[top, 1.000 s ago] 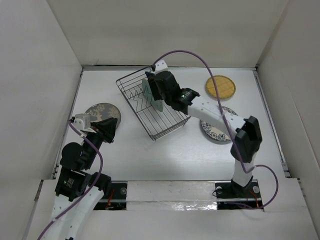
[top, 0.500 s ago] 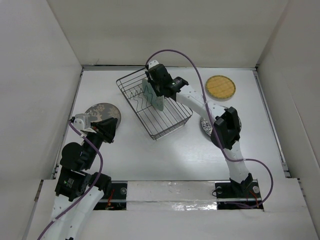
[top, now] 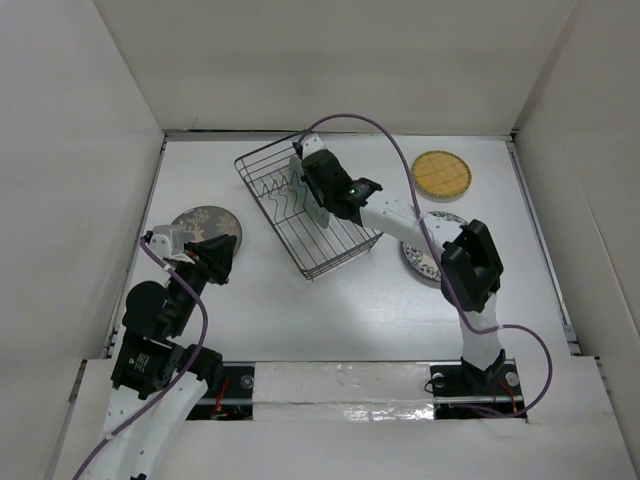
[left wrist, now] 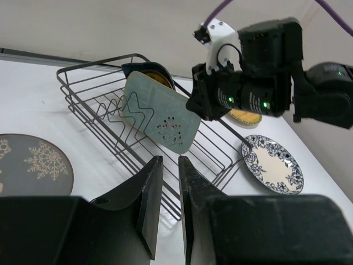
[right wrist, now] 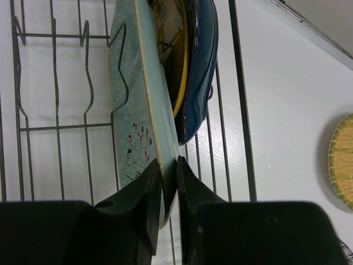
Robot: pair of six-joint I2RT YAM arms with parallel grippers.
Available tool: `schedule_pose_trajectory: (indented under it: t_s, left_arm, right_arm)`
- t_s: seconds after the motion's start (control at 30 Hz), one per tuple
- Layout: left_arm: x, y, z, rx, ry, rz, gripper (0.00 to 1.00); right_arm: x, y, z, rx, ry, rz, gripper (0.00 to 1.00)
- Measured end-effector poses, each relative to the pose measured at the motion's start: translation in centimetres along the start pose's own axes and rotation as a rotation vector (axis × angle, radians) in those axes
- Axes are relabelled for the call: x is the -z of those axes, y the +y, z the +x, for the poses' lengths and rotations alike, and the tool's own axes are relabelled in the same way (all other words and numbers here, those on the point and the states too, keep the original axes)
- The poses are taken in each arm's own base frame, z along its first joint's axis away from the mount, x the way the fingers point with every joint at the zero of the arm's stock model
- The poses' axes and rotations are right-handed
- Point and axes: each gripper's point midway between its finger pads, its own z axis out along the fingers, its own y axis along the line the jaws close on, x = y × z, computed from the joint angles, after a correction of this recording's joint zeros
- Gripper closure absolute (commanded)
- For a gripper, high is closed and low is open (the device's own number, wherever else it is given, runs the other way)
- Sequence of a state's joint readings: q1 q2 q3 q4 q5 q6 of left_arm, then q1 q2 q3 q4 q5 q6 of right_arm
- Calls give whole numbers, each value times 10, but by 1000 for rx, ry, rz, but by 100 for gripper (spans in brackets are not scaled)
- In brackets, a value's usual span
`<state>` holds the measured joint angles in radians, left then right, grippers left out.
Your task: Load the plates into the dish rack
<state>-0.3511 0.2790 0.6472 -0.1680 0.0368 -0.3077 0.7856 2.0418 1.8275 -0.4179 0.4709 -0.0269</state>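
White surface (top: pixel 330 320) carries the dish rack (top: pixel 338 248). Right jaws are clamped on the edge of the pale green plate (right wrist: pixel 135 105), which stands on edge inside the rack against a yellow plate (right wrist: pixel 175 55) and the dark blue plate (right wrist: pixel 201 61). Left jaws, parted by a narrow gap, hold nothing, well left of the rack near the grey floral plate (top: pixel 195 222). Right of the rack lie a second yellow plate (top: pixel 442 174) and the patterned plate (left wrist: pixel 273 164).

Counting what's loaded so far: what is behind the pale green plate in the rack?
A yellow plate and, behind it, a dark blue dish, both on edge. The pale green plate covers most of the yellow one.
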Motion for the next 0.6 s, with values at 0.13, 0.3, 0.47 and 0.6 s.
schedule_pose_trajectory:
  t_s: [0.13, 0.3, 0.47, 0.6]
  left_arm:
    - [-1, 0, 1, 0, 6, -2, 85]
    - [-2, 1, 2, 0, 10, -4, 85]
    - [-2, 1, 3, 0, 12, -4, 85]
    - [-2, 1, 3, 0, 12, -4, 85]
  right_arm:
    - [12, -1, 8, -24, -63, 68, 100]
    - [19, -5, 6, -41, -130, 147, 100]
    - [24, -9, -5, -24, -181, 204, 100]
    - [27, -13, -14, -17, -223, 252, 100]
